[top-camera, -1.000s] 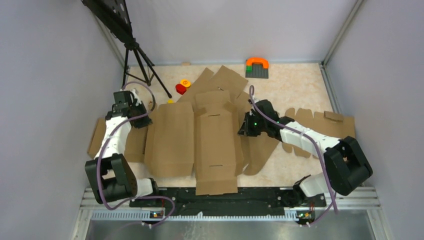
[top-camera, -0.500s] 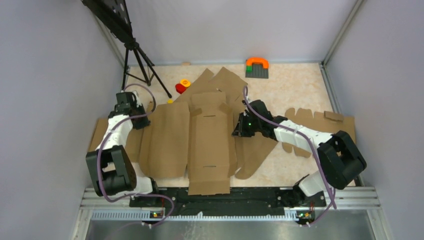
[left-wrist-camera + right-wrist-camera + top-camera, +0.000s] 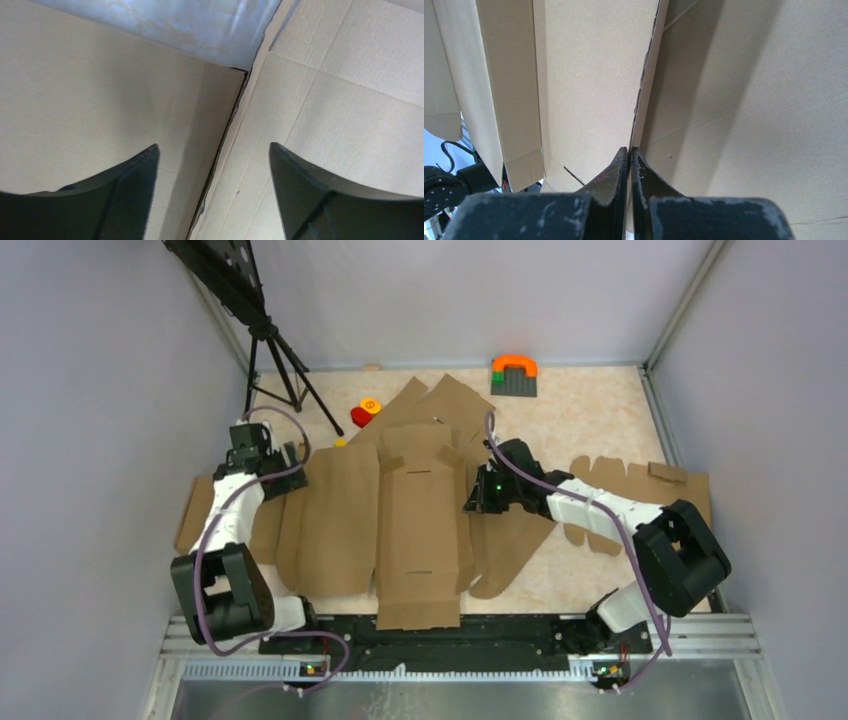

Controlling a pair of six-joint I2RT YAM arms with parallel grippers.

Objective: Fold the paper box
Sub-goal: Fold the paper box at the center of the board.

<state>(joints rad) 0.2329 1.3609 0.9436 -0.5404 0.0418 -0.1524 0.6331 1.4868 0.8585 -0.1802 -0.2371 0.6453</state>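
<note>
The paper box (image 3: 415, 530) lies mid-table as a large brown die-cut sheet, its centre panel long and its side flaps partly raised. My left gripper (image 3: 287, 472) is at the sheet's far left corner. In the left wrist view it (image 3: 214, 150) stands open, with a cardboard edge (image 3: 235, 125) running between the spread fingers (image 3: 130, 190) and touching neither. My right gripper (image 3: 470, 503) is at the box's right side wall. In the right wrist view it (image 3: 630, 150) is shut on the thin edge of that raised wall (image 3: 594, 75).
More brown cardboard sheets lie behind the box (image 3: 450, 400) and to the right (image 3: 640, 485), and a plain slab (image 3: 192, 515) lies by the left wall. A tripod (image 3: 275, 360), red and yellow pieces (image 3: 362, 416) and an orange block on a grey plate (image 3: 514, 373) stand at the back.
My left gripper has opened and let go of the left flap, which now lies flatter. The right gripper, still shut on the wall, has dragged the box a little to the left.
</note>
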